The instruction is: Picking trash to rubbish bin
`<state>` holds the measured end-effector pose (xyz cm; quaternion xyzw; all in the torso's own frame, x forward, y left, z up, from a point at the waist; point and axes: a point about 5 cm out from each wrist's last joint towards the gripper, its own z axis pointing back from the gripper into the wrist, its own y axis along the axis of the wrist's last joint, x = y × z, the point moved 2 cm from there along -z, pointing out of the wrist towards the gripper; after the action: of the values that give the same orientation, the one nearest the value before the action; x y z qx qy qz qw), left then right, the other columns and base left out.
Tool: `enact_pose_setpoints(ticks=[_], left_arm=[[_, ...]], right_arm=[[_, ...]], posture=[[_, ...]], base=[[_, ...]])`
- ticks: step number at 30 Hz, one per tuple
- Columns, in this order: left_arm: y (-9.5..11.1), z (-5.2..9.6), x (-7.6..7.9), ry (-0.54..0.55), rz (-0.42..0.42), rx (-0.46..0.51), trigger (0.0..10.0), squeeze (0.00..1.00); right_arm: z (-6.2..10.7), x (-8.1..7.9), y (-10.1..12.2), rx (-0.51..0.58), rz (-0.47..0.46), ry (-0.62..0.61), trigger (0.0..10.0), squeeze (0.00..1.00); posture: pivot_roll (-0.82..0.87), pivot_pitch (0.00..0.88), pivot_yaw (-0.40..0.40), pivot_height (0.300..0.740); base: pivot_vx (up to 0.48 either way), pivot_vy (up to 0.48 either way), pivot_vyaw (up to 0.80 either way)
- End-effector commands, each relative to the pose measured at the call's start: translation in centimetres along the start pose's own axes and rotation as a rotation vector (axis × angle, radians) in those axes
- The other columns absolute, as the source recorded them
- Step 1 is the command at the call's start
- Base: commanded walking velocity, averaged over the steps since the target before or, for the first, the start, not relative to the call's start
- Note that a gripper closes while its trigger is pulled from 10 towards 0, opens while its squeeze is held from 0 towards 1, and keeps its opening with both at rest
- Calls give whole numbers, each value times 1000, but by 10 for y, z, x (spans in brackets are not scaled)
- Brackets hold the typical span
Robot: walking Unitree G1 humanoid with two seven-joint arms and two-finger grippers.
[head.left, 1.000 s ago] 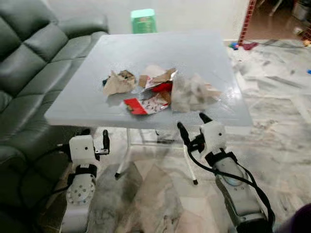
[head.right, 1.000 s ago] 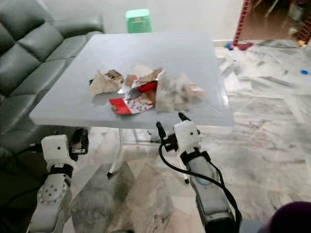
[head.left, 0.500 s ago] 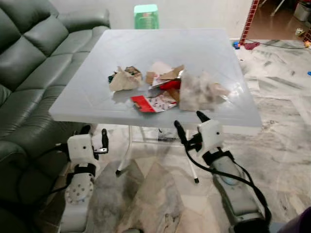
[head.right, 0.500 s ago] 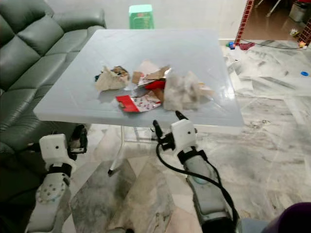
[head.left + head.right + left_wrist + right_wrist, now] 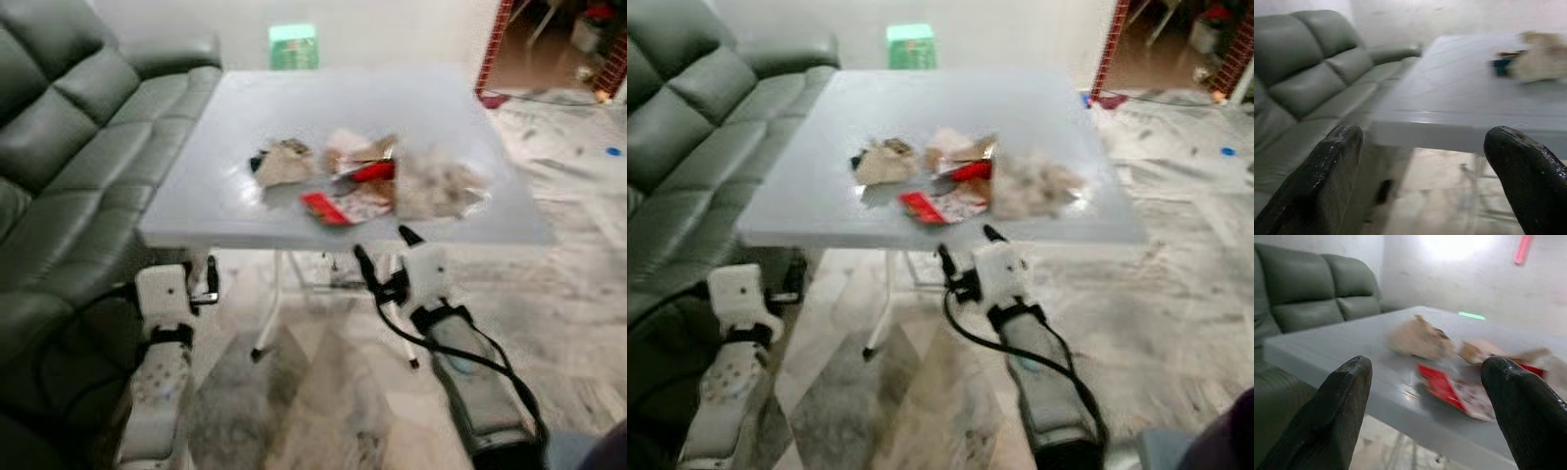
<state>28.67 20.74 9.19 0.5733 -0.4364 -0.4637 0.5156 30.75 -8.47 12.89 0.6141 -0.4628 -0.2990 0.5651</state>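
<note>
Where trash (image 5: 367,184) lies: grey table (image 5: 245,147).

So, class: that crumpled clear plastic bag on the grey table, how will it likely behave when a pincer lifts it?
The clear plastic bag looks thin and crumpled, so it is probably floppy and would sag from one pinch. It likely weighs little for its bulk. Its glossy film may slip between the right pincer fingers.
</note>
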Motion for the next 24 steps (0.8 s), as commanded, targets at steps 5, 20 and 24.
enact_pose_setpoints(ticks=[5, 20, 24], left_arm=[[-1, 0, 10, -32, 16, -7, 10000, 0], [0, -2, 14, -61, 17, -5, 10000, 0], [3, -3, 23, -118, 24, 3, 10000, 0]], right_arm=[[3, 13, -3, -23, 10, -38, 10000, 0], [1, 14, -4, -27, 15, -60, 10000, 0], [0, 14, -4, -30, 17, -59, 10000, 0]], posture=[[-12, 50, 27, 740], [-10, 49, 33, 740], [-3, 49, 29, 740]], base=[[0, 480, 0], [0, 473, -231], [0, 188, -800]])
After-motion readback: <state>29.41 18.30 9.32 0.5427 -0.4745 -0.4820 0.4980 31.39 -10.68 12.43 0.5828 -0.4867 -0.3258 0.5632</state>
